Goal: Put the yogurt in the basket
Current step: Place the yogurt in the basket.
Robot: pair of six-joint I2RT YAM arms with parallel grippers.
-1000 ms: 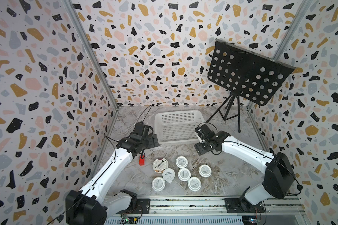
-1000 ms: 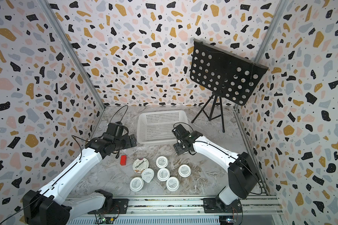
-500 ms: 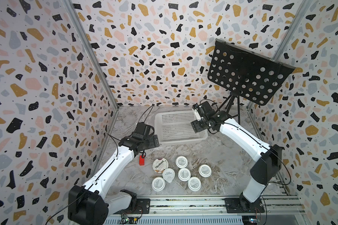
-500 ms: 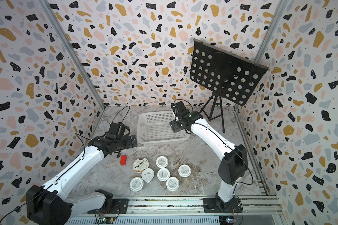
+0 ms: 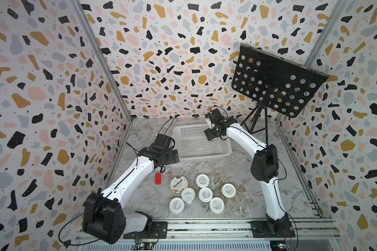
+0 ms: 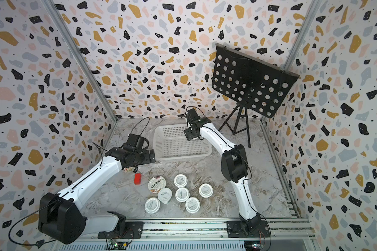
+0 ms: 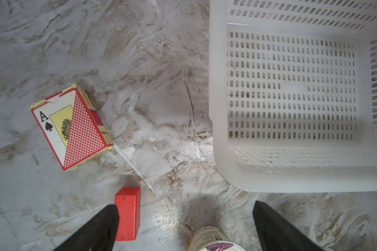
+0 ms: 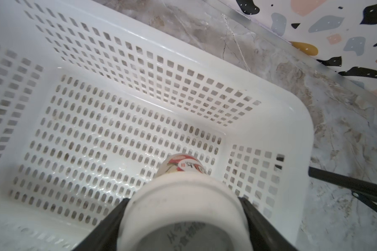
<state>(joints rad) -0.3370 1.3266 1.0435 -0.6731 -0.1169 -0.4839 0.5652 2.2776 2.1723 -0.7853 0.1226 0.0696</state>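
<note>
Yogurt cup hangs clamped between the fingers of the right gripper, inside the rim of the white basket and near its far right corner. The cup is upright, its lid end in the grip and its narrow base pointing straight down at the slotted floor. Whether the base already touches that floor cannot be told. Because the cup lies directly under the gripper and within the walls, the coming move looks like a short straight drop and a release, with the right-hand wall close enough to catch the cup if it swings. Seven more cups sit clustered on the table toward the front, well apart from the basket. The left gripper, fingers apart and empty, hovers just outside the basket's near left corner, beside a red block and a deck of cards. It is the nearer of the two to the waiting cluster.
</note>
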